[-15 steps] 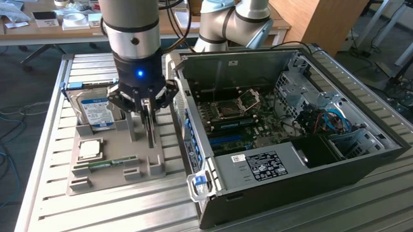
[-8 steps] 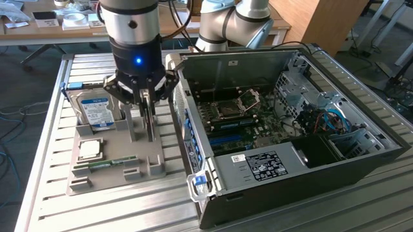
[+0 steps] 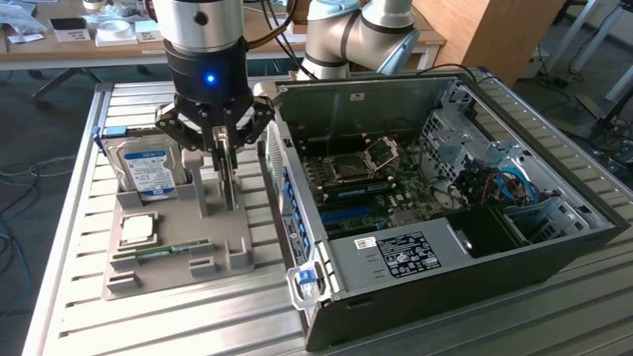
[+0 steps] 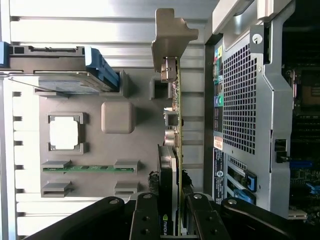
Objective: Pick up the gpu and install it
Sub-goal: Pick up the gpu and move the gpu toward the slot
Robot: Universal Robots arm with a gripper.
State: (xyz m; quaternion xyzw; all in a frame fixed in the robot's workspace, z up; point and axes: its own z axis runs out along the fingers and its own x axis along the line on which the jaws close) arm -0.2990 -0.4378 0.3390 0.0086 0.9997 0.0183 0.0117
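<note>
Hand (image 3: 225, 144) (image 4: 172, 220) is narrowed onto the gpu (image 3: 230, 178) (image 4: 176, 125), 1 finger on each flat face. The card stands on edge over the gray holder tray (image 3: 168, 278) (image 4: 145, 145), with its pale bracket (image 4: 170, 30) at the far end; can't tell if it has lifted out of its slot. The tray also holds a blue-labelled hard drive (image 3: 148, 167) (image 4: 55, 82), CPU (image 3: 136, 228) (image 4: 64, 134) and RAM stick (image 3: 163, 251) (image 4: 87, 169). An open PC case (image 3: 554, 237) (image 4: 240, 100) sits just beside the tray on the slatted tabletop (image 3: 178, 326) (image 4: 100, 30).

Silver arm (image 3: 193, 18) tube with pale grey joints (image 3: 342, 37); black gripper (image 3: 224, 152) body bearing a blue light (image 3: 209, 77), black linked fingers (image 4: 145, 217) dotted with small screws (image 4: 146, 196).
</note>
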